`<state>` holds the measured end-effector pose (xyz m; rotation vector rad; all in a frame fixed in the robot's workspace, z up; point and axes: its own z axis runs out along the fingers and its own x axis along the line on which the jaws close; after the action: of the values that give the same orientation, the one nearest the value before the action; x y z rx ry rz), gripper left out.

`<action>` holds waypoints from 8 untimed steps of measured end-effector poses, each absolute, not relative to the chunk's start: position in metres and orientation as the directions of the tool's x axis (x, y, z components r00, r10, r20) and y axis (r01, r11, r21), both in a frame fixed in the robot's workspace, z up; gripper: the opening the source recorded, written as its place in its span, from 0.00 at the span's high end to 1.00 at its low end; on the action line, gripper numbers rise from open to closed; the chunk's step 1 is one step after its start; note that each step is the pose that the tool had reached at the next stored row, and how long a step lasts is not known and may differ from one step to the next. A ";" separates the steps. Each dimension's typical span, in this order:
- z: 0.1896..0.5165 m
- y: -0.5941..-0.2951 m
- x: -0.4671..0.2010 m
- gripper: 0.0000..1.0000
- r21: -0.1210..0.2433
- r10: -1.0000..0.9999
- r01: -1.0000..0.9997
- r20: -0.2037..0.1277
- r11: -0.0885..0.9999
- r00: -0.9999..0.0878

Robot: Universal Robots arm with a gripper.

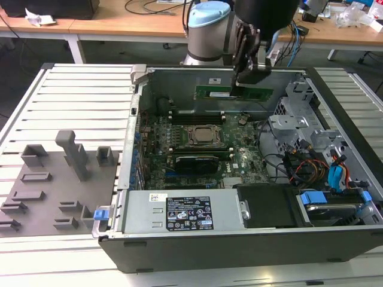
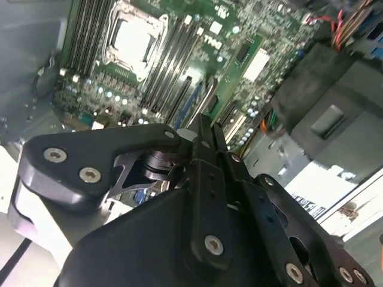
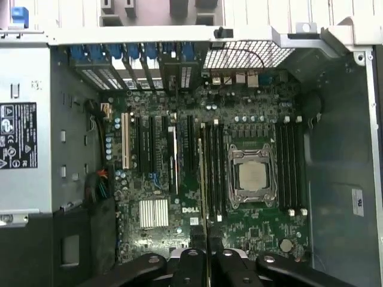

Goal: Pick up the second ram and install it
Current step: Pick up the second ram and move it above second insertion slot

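- Exterior view: one arm (image 1: 206, 24) is seen, and its one gripper (image 1: 246, 81) hangs over the far side of one open computer case (image 1: 239, 246).
- One second ram (image 1: 215, 92) is held level in the air above the far part of the case interior, apart from the motherboard (image 1: 242, 158). It is a thin, flat green board strip with small dark chips.
- The black metal fingers (image 3: 190, 266) are drawn in narrow and are clamped on the stick.
- One square processor socket (image 1: 204, 136) with a bright metal frame is set in the middle of the green board.
- Two banks of long black plastic memory slots (image 3: 290, 167) are placed either side of the socket. Four slots are counted in one bank in the first wrist view.
- One small, white, ribbed heatsink (image 3: 154, 213) is seen on the board in the first wrist view.
- One rectangular black-and-white printed label (image 1: 187, 213) is stuck on the smooth grey metal cover at the near side of the case. Its print is too small to be made out.
- A bundle of red, orange and blue cables (image 1: 311, 164) is gathered at the exterior view's right, inside the case.
- Several grey plastic holder blocks (image 1: 72, 152), one of them tall and the others low, are set on a grey mat at the exterior view's left.
- Case and mat are carried by one pale table (image 1: 84, 89) with a ribbed, slatted top.
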<state>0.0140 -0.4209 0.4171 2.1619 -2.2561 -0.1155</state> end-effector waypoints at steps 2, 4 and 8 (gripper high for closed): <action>0.417 -0.421 0.028 0.87 0.066 -0.998 -0.997 -0.040 0.041 -0.044; 0.417 -0.421 0.046 0.87 0.070 -0.998 -0.997 -0.040 0.041 -0.044; 0.417 -0.421 0.068 0.87 0.074 -0.998 -0.996 -0.040 0.041 -0.044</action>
<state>0.0680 -0.4209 0.4169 2.1560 -2.2502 -0.1271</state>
